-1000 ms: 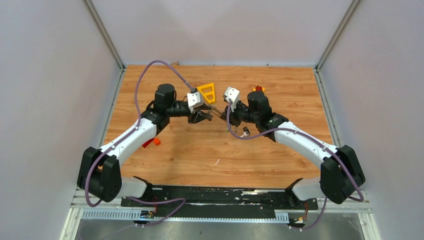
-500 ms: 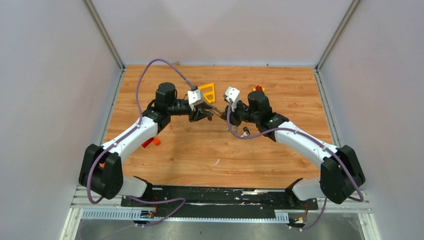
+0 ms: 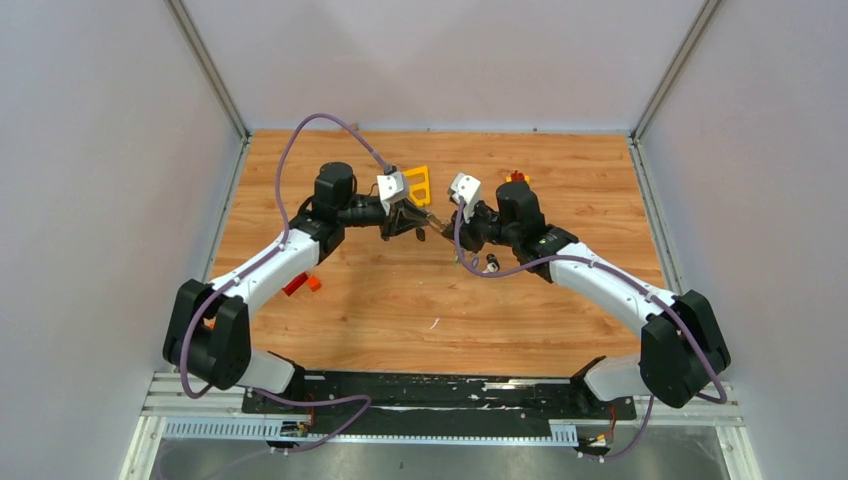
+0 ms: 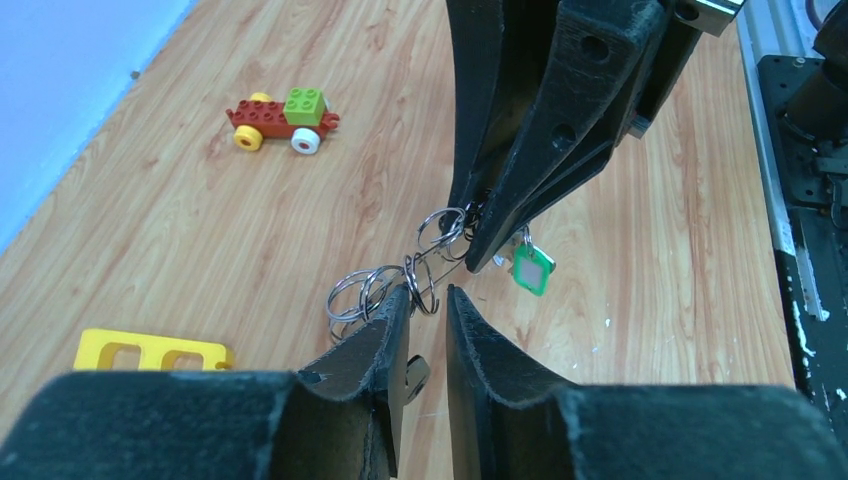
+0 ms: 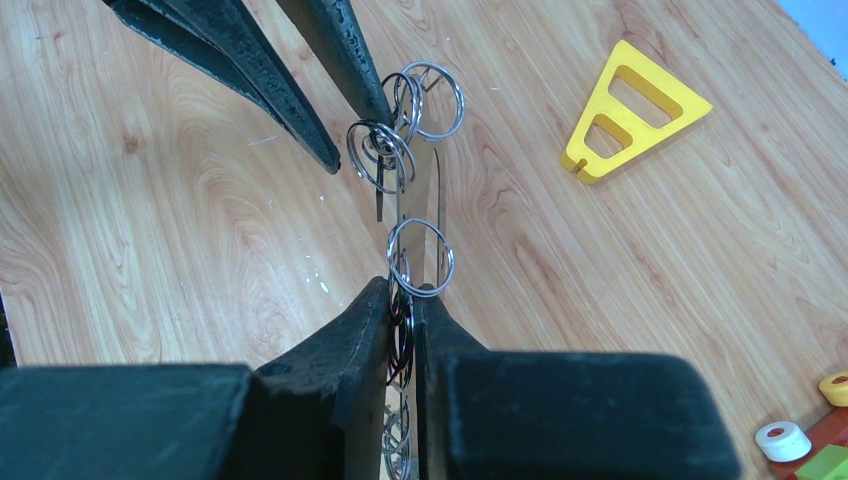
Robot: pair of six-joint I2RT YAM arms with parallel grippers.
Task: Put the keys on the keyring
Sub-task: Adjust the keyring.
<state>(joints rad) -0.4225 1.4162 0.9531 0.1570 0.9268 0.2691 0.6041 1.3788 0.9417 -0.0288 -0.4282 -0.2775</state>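
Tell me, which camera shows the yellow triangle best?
The right wrist view: the triangle lies whole and large, both cutouts clear. The left wrist view catches only one edge beside the left end effector. The top view shows it tiny, partly behind the left arm.

Over the far middle of the desk [image 3: 400,310], the left hand [image 3: 415,226] and right hand [image 3: 447,223] face each other. The keyring [image 3: 431,218] is between them, one end in the right hand. A tagged key [image 4: 532,268] hangs below the right hand. The triangle frame [image 3: 418,183] lies on the desk just behind the left hand. The toy block car [image 3: 515,178] lies behind the right arm.
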